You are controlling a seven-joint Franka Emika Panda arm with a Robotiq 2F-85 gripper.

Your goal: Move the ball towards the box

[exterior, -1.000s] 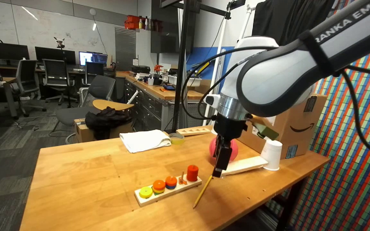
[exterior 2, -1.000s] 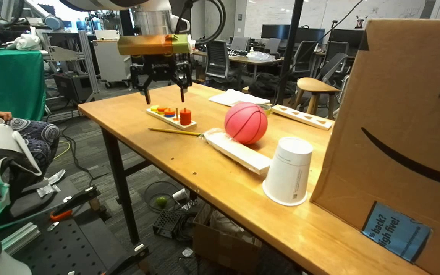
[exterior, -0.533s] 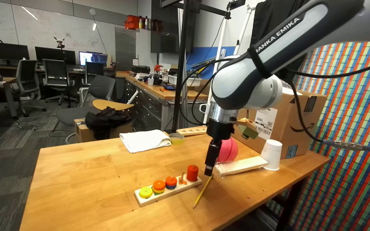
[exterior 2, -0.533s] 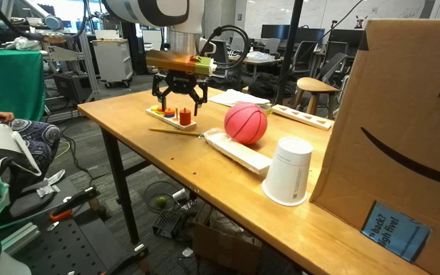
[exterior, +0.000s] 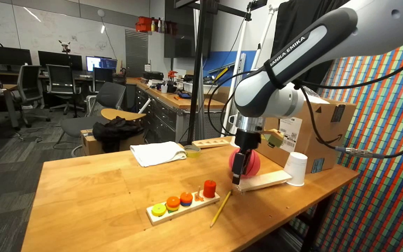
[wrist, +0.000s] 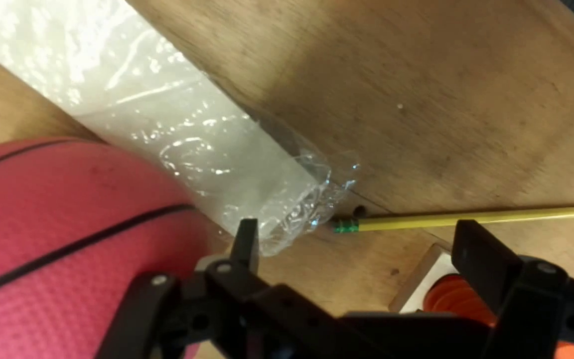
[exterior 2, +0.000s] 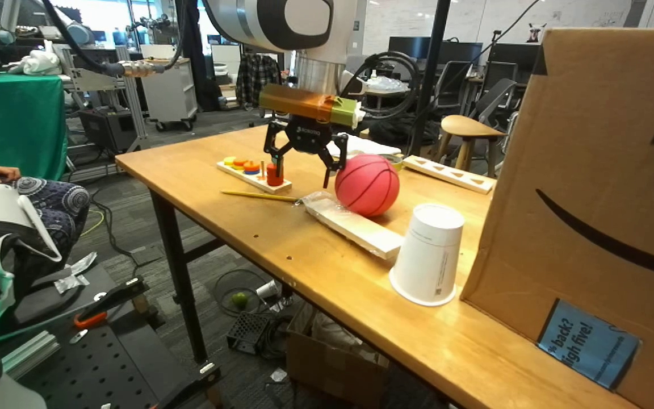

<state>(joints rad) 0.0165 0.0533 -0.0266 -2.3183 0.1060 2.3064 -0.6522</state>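
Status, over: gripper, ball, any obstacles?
Gripper open, beside ball. Ball short of box. Wrapped slab alongside ball, cup near box; both possibly in the way.

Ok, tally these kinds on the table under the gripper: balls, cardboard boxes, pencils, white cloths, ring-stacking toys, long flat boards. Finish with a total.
Ball: 1
Cardboard box: 1
Pencil: 1
White cloth: 1
Ring-stacking toy: 1
Plastic-wrapped board and board with triangles: 2
Total: 7

Black-lined pink ball, brown box, black pincer; yellow pencil, white cup
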